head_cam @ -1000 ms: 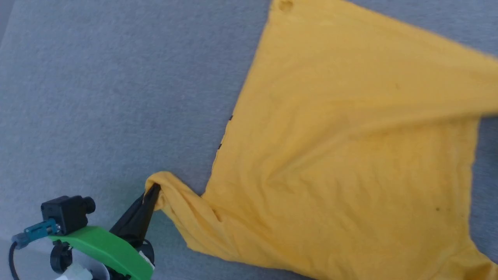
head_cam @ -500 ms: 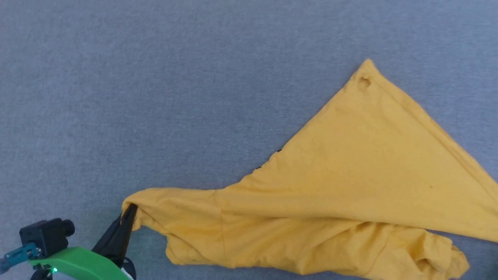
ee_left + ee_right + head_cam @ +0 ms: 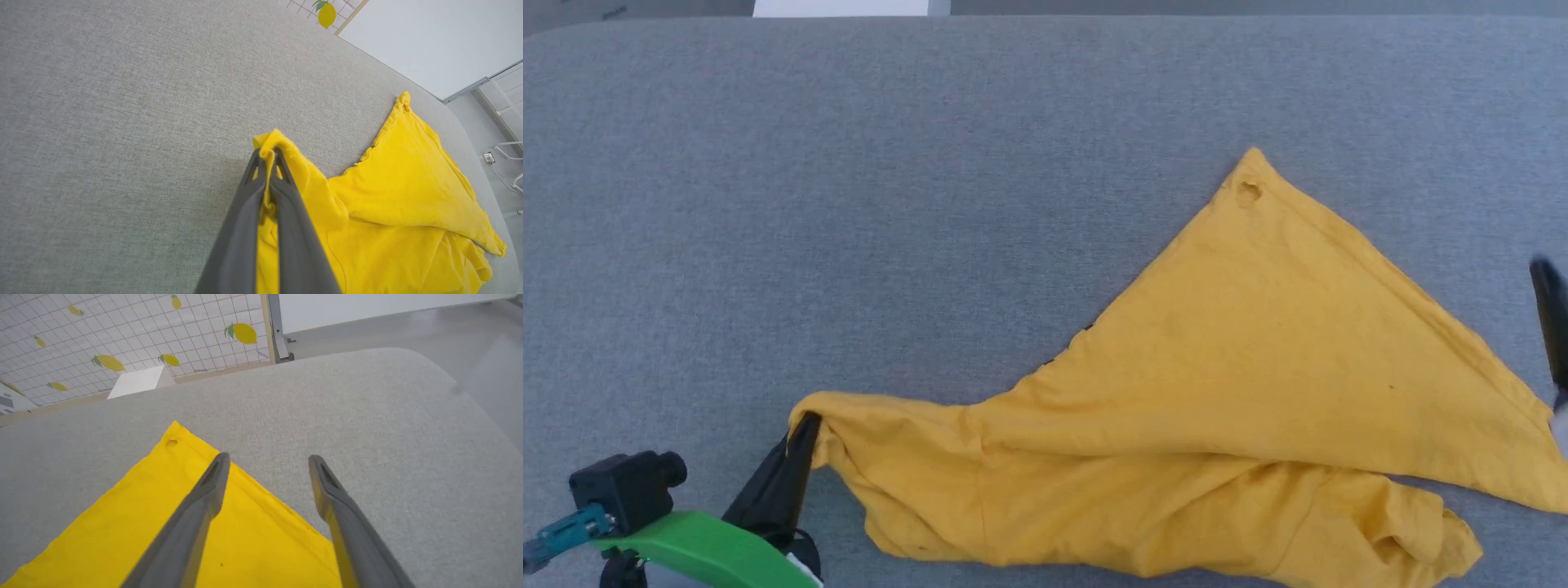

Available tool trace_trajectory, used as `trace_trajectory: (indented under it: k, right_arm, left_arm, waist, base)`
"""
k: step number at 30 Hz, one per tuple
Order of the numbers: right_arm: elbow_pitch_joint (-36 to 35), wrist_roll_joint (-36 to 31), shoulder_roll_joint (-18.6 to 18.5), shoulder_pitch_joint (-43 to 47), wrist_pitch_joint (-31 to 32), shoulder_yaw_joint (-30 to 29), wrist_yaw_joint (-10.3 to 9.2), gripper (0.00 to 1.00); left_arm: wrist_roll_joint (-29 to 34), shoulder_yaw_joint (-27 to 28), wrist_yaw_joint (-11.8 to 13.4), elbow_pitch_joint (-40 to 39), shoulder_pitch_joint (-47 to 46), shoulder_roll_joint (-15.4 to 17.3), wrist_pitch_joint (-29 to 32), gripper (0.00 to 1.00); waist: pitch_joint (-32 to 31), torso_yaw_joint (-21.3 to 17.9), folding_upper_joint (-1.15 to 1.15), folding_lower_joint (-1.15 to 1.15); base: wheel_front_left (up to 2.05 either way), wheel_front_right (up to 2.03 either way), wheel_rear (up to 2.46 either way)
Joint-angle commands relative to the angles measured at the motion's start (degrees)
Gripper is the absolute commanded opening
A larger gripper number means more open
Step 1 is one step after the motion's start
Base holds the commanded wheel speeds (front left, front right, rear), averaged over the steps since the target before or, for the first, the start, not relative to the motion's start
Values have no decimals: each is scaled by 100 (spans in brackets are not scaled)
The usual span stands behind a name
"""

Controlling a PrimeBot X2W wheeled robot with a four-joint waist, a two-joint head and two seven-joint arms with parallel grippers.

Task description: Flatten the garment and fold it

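Because the left gripper (image 3: 802, 433) is clamped on one bunched corner of the garment (image 3: 1258, 359), the yellow cloth lies as a half-spread triangle across the lower right of the head view, on the grey surface (image 3: 849, 204). That arm sits low at the lower left, fingers slanting up-right. The right gripper (image 3: 267, 461) hovers over the cloth's edge, jaws apart, empty.

Bright, even, diffuse light; a soft shadow lies on the bench (image 3: 931, 204) under the left hand (image 3: 805, 423). The right hand (image 3: 1550, 318) is motion-blurred at the head view's right edge. Wrist views bow the bench's edges and deepen colours.
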Motion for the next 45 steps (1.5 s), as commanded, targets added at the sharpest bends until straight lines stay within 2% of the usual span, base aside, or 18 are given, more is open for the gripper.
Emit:
trace_trajectory:
  k: [1, 4, 9, 17, 25, 26, 27, 31, 34, 39, 43, 45]
  right_arm:
    - [-144, -94, -31, -326, 259, 156, -9, 100]
    - [-206, -360, -218, -870, 738, 602, -9, 100]
    - [510, -679, -334, -1753, 1311, 1012, -9, 100]
    - [1636, -1132, -568, -2563, 1339, 1156, -9, 100]
    - [2099, -1267, -806, -2739, 1406, 1243, -9, 100]
    - [2151, -1254, -833, -2725, 1468, 1264, -9, 56]
    - [2195, -1235, -847, -2700, 1561, 1272, -9, 0]
    - [2180, -1157, -925, -2597, 1939, 1327, -9, 0]
    - [2049, -1129, -936, -2588, 1891, 1317, -9, 0]
    - [1969, -1053, -798, -2617, 1468, 1271, -9, 0]
    - [1953, -993, -636, -2666, 954, 1183, -9, 0]
    - [1962, -975, -575, -2706, 697, 1136, -9, 0]
  left_arm:
    - [-9, -32, -55, 30, -145, -30, -36, 0]
    - [-42, -123, -120, 112, -316, -86, -50, 0]
    - [0, -339, -280, 302, -681, -148, -83, 0]
    - [57, -625, -474, 643, -1177, -297, -169, 0]
    - [68, -726, -554, 888, -1314, -357, -246, 0]
    - [67, -737, -562, 907, -1317, -358, -248, 0]
    - [65, -744, -566, 921, -1316, -359, -252, 0]
    - [62, -711, -543, 946, -1275, -329, -264, 0]
    - [80, -646, -497, 923, -1274, -305, -301, 0]
    - [284, -443, -219, 923, -1452, -225, -345, 0]
    - [526, -198, 148, 922, -1846, -179, -394, 0]
    - [628, -145, 249, 956, -2127, -110, -335, 0]
  waist:
    - [260, 283, 0, 0]
    - [461, 506, 0, 0]
    - [855, 917, 0, 0]
    - [1309, 1404, 0, 0]
    - [1484, 1589, 0, 0]
    - [1486, 1599, 0, 0]
    - [1480, 1605, 0, 0]
    - [1369, 1568, 0, 0]
    - [1201, 1471, 0, 0]
    - [782, 1199, 0, 0]
    - [378, 939, 0, 0]
    - [168, 823, 0, 0]
  base:
    - [0, 0, 0]
    - [0, 0, 0]
    - [0, 0, 0]
    - [0, 0, 0]
    - [0, 0, 0]
    - [0, 0, 0]
    - [0, 0, 0]
    - [0, 0, 0]
    - [0, 0, 0]
    - [0, 0, 0]
    - [0, 0, 0]
    - [0, 0, 0]
